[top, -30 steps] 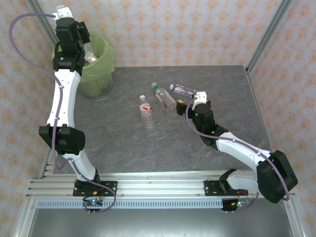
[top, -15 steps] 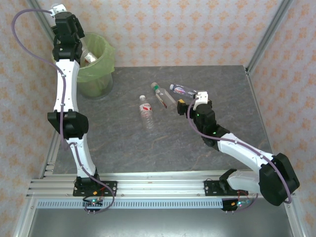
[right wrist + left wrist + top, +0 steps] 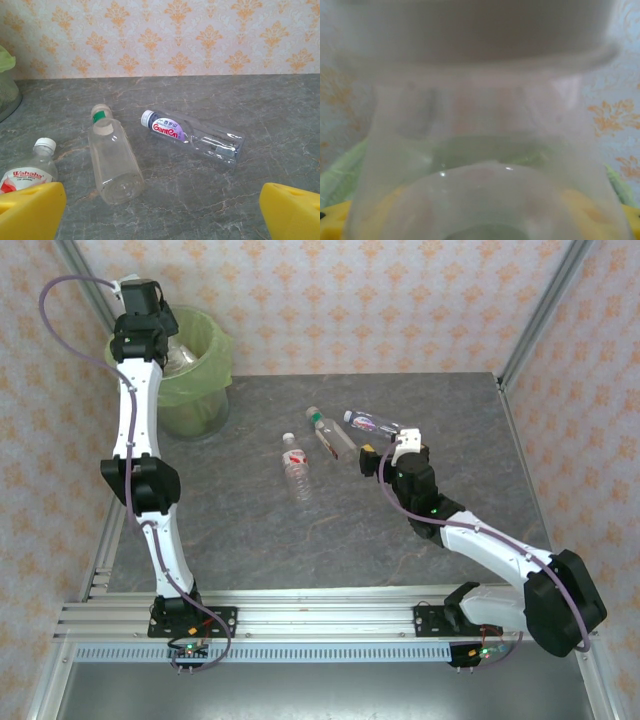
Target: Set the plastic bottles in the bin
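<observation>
Since a second ago the left arm (image 3: 135,430) has lowered its wrist, which is still over the bin's left side. The right arm has barely stirred.

The left gripper (image 3: 480,225) has a clear bottle (image 3: 480,150) pressed up close between its yellow fingertips (image 3: 332,220), which peep in at the lower corners of the left wrist view. The bottle is blurred, see-through and ribbed at the shoulder, with the bin's pale green liner showing through it. Whether the jaws are clamped on it or parted from it cannot be told.

The right gripper (image 3: 385,448) hangs well to the right of the bin with its jaws spread wide and nothing between them. Three bottles lie on their sides on the grey table (image 3: 430,400), all to the right of the bin. Nearest the bin is the Wahaha bottle (image 3: 296,468), with a white cap and red-white label. Next is the green-banded bottle (image 3: 328,432), clear, with a reddish label on its side. Farthest from the bin is the Ganten bottle (image 3: 370,422), with a white cap and purple-white label.

The right wrist view gives the label lettering, which the top view is too small to show. The top view alone gives the whole bin, round and bag-lined.
</observation>
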Motion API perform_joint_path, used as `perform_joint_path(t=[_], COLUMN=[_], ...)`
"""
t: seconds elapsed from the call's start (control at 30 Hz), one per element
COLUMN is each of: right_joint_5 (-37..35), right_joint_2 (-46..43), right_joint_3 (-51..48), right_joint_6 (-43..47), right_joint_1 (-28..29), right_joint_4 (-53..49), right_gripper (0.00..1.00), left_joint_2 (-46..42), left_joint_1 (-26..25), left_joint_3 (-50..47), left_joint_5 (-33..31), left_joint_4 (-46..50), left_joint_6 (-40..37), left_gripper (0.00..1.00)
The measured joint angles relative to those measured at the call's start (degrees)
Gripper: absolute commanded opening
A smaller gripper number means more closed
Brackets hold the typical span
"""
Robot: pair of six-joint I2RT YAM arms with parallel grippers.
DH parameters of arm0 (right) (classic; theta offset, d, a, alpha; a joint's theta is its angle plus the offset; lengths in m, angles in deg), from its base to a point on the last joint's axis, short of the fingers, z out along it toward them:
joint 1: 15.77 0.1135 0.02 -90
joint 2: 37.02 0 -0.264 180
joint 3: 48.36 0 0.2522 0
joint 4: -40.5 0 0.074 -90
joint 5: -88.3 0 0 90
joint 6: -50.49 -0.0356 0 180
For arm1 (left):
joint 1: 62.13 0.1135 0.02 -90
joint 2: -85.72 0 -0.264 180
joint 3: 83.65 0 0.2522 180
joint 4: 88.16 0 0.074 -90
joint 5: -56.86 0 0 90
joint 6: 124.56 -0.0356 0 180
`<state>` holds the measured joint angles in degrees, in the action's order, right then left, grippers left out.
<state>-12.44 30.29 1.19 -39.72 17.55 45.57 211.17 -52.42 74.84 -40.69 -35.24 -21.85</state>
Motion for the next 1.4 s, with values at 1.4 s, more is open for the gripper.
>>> perform_joint_path(t=[1.4], right_joint_5=[8.66], right_joint_2=[8.52], right_joint_3=[5.16], right_joint_6=[-13.94], right_joint_1=[-4.96], right_joint_4=[-8.13], right_gripper=[0.99], left_joint_2=[-25.46], left_joint_1=[-10.54], left_joint_3=[-27.34], left_joint_5=[16.39], left_joint_4=[-1.60], left_joint_6=[11.26], left_gripper=[1.00])
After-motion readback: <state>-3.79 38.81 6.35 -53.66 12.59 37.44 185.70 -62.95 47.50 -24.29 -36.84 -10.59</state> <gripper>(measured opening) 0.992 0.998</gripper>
